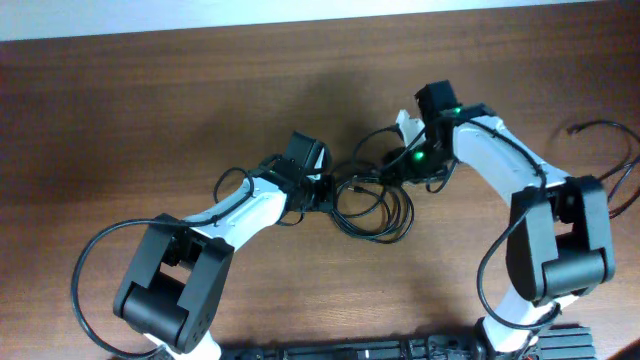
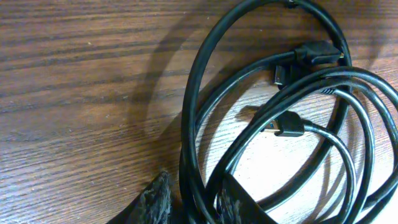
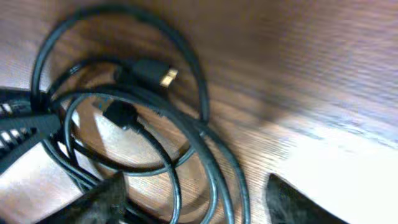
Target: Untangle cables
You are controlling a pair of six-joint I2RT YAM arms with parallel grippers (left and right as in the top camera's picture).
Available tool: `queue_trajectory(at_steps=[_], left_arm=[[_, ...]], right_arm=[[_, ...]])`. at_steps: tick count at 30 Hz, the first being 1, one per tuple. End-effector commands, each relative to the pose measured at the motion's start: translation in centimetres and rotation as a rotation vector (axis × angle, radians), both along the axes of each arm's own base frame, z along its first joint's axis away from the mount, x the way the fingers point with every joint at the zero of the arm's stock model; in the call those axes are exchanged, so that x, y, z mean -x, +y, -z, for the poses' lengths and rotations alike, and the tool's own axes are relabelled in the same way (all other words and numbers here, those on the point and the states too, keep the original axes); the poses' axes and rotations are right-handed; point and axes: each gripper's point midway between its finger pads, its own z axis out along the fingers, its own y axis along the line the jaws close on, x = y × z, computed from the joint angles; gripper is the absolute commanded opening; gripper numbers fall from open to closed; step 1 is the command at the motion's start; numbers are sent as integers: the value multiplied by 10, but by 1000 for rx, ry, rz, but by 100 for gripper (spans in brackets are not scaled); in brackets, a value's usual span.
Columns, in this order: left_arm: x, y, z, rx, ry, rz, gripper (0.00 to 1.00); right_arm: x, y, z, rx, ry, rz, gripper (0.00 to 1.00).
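The cables (image 1: pixel 372 205) lie as a bundle of overlapping thin black loops on the wooden table between the two arms. My left gripper (image 1: pixel 320 190) is at the bundle's left edge. In the left wrist view its fingers (image 2: pixel 196 202) are closed on two strands of the cables (image 2: pixel 273 93), and several plug ends lie inside the loops. My right gripper (image 1: pixel 402 168) is over the bundle's upper right side. In the right wrist view its fingers (image 3: pixel 199 202) are wide apart, with strands of the cables (image 3: pixel 186 124) running between them, untouched. One plug has a gold tip (image 3: pixel 168 76).
The table (image 1: pixel 150 110) is dark brown wood. Another thin black cord with a small plug (image 1: pixel 600 130) lies at the far right edge. Thick black wires loop off both arms. The left gripper's fingers show at the left edge of the right wrist view (image 3: pixel 18 127).
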Motion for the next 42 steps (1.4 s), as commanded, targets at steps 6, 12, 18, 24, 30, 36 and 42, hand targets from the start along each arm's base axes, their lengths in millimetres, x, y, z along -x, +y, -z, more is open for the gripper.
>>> queue_trajectory(at_steps=[6, 12, 18, 24, 30, 36, 42], left_arm=[[-2, 3, 5, -20, 1, -8, 31], [-2, 3, 5, -20, 1, -8, 31], [-18, 74, 15, -136, 56, -184, 36], [-16, 168, 24, -211, 189, -418, 43], [-12, 223, 26, -255, 228, -530, 50], [-2, 248, 28, -398, 234, -558, 57], [0, 248, 28, -400, 240, -557, 99]], right_arm=[[17, 13, 19, -64, -12, -112, 54], [28, 30, 10, -182, 33, -122, 4], [10, 48, -110, -684, -114, -213, 4], [-18, 15, -228, -565, -324, -220, 4], [-57, -99, -243, 169, -377, 210, 4], [-78, -149, -274, 355, -506, 433, 4], [-135, -154, -328, 345, -831, 430, 4]])
